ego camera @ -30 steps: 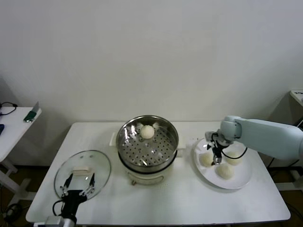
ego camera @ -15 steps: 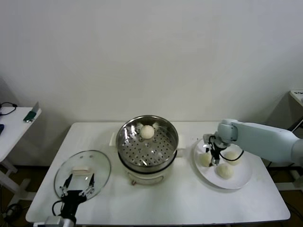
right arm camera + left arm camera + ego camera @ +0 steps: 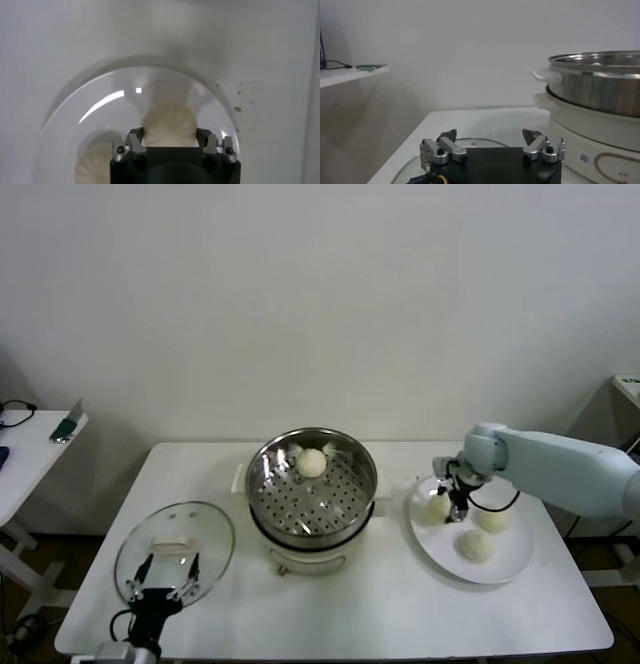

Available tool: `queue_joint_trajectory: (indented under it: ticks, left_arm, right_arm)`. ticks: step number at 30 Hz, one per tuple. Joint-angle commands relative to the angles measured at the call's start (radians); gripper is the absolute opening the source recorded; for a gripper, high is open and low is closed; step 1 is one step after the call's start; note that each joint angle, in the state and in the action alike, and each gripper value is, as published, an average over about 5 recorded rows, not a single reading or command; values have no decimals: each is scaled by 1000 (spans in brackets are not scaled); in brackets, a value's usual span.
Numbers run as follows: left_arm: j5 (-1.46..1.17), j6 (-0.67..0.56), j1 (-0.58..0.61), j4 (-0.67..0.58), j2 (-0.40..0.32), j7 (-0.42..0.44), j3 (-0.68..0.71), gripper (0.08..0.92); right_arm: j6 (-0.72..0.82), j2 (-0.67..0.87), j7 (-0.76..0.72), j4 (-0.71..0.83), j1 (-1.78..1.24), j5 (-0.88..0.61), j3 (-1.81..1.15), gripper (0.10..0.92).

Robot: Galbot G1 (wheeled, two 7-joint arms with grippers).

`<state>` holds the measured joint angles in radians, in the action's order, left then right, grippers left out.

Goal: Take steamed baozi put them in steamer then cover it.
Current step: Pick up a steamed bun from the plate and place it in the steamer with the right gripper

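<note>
One bun [image 3: 313,463] lies on the perforated tray inside the steamer [image 3: 312,506], toward its far rim. The steamer, a shiny steel pot on a white base with side handles, stands near the middle of the white tabletop [image 3: 380,614] and has no cover on it.

To the right of the steamer sits a flat white plate [image 3: 503,567] with three more buns. The one nearest the steamer [image 3: 437,506] is between the fingers of the right tool [image 3: 456,505], which reaches down onto the plate from the pale arm coming in from the right. In the right wrist view this bun [image 3: 169,125] fills the space between the two fingers [image 3: 134,144], which are drawn in against its sides, so the tool is gripping it; the bun looks to be on or just above the plate [image 3: 100,100]. The other two buns [image 3: 494,519] [image 3: 476,546] lie on the plate farther from the steamer, apart from the tool.

To the left of the steamer a round glass lid [image 3: 175,550] lies flat on the tabletop. The left tool [image 3: 163,581] rests over the lid's near edge with its fingers spread wide, holding nothing. In the left wrist view that tool [image 3: 492,145] sits above the lid's glass [image 3: 475,143], with the steamer [image 3: 600,90] beyond it.
</note>
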<state>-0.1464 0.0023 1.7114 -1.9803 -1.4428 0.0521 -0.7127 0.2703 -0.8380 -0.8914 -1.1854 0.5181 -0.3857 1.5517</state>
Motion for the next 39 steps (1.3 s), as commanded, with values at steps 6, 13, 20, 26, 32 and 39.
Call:
queue_joint_trajectory:
  ticks: [6, 13, 20, 26, 32, 39]
  left_arm:
    - [14, 5, -3, -1, 3, 1, 11, 823]
    - [21, 5, -4, -6, 8, 2, 19, 823]
    - [22, 8, -18, -8, 9, 3, 18, 823]
    - [19, 5, -14, -9, 10, 3, 13, 823]
    - [14, 3, -12, -7, 7, 3, 10, 823]
    - [15, 1, -14, 0, 2, 3, 17, 823]
  right_arm:
    - [6, -68, -104, -181, 534, -436, 157, 687]
    - [135, -245, 56, -310, 523, -629, 84, 687]
    - [216, -491, 155, -256, 418, -690, 32, 687]
    - [223, -617, 174, -120, 313, -643, 53, 687]
    - [220, -672, 187, -5, 189, -564, 85, 687]
    - [218, -696, 201, 61, 114, -508, 93, 687]
